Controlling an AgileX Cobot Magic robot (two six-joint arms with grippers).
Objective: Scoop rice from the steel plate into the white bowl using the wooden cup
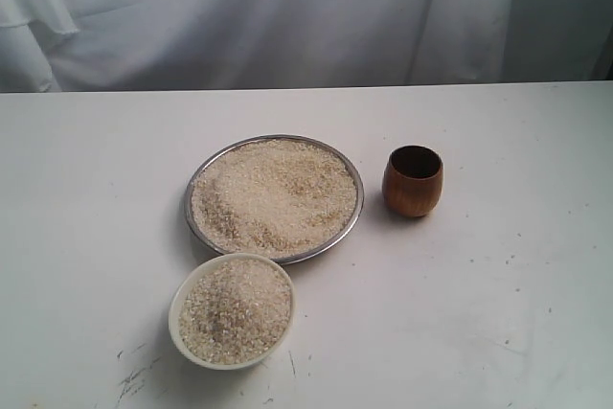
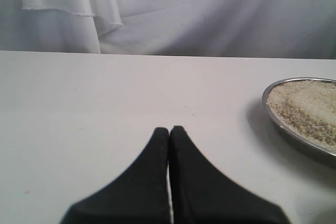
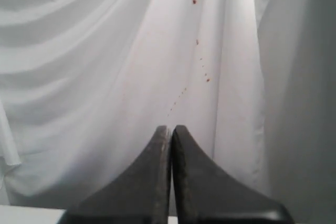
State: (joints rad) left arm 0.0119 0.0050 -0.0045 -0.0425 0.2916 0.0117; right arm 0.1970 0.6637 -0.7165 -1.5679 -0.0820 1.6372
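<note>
The steel plate (image 1: pixel 195 182) lies mid-table, heaped with rice (image 1: pixel 273 196). In front of it, slightly left, stands the white bowl (image 1: pixel 176 328), also full of grains. The wooden cup (image 1: pixel 413 181) stands upright to the right of the plate, untouched. Neither arm shows in the exterior view. In the left wrist view my left gripper (image 2: pixel 169 129) is shut and holds nothing, well above bare table, with the plate's rim (image 2: pixel 273 86) off to one side. My right gripper (image 3: pixel 171 128) is shut and holds nothing, and it faces the white curtain (image 3: pixel 105 51).
A white curtain (image 1: pixel 287 7) hangs behind the table's far edge. The white tabletop (image 1: pixel 508 313) has small dark scuffs near the front left (image 1: pixel 134 375).
</note>
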